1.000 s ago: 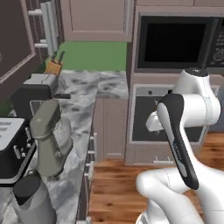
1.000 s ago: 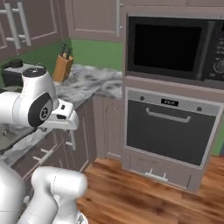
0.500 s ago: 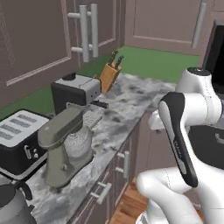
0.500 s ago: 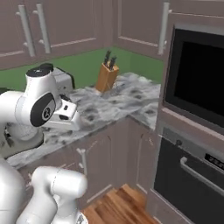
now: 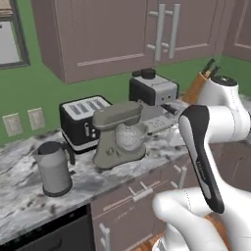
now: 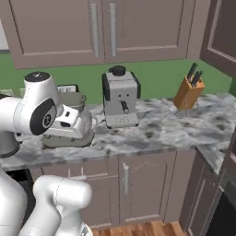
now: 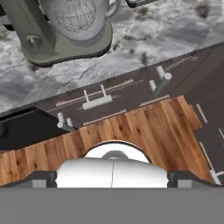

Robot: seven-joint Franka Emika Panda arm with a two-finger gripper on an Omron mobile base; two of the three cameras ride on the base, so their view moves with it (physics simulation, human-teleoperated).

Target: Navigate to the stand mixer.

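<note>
The taupe-grey stand mixer with its shiny silvery bowl (image 5: 119, 135) stands near the marble counter's (image 5: 29, 196) front edge, between the boxy black toaster (image 5: 83, 121) and the grey coffee machine (image 6: 120, 97). The gripper's jaws stand open. Driving closer risks the base bumping the cabinet fronts (image 7: 109, 98).

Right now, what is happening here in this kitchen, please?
A white Franka arm on a driving base is facing a marble counter; it handles nothing. The stand mixer it must reach stands on that counter directly ahead, between a grey kettle and a coffee machine, with a black toaster behind it. A knife block stands further right. From the hand camera, the mixer's base and silvery bowl are close, above the drawer fronts and wooden floor.
</note>
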